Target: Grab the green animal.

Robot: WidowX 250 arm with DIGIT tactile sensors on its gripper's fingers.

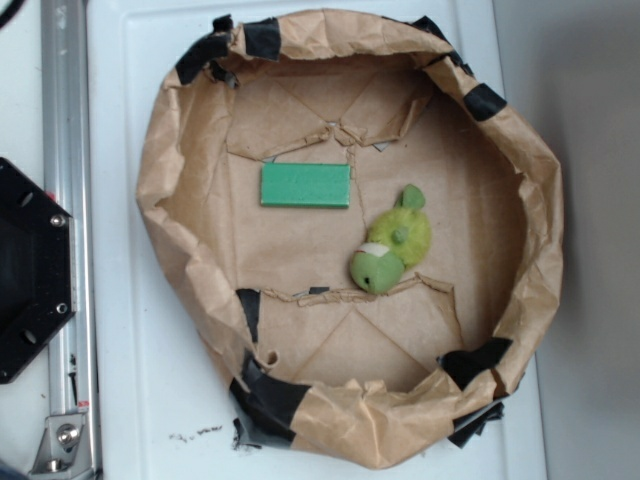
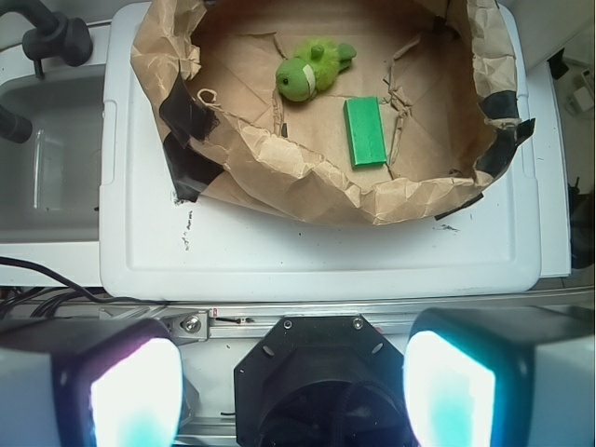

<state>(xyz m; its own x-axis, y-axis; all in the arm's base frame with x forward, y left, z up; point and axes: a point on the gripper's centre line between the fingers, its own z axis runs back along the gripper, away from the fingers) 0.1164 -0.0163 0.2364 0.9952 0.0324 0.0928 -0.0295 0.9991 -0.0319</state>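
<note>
Green animal (image 1: 392,245) just beside green block (image 1: 306,186) (apart) inside paper-lined basin (image 1: 175,160).

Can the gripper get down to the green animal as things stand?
Probably yes. The green animal lies uncovered on the floor of the open-topped paper bowl, apart from the green block. The gripper is open and back from the bowl; only the raised rim lies between.

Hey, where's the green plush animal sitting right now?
In the exterior view the green animal lies on the floor of the brown paper bowl, right of centre, just below and right of the flat green block, apart from it.
</note>
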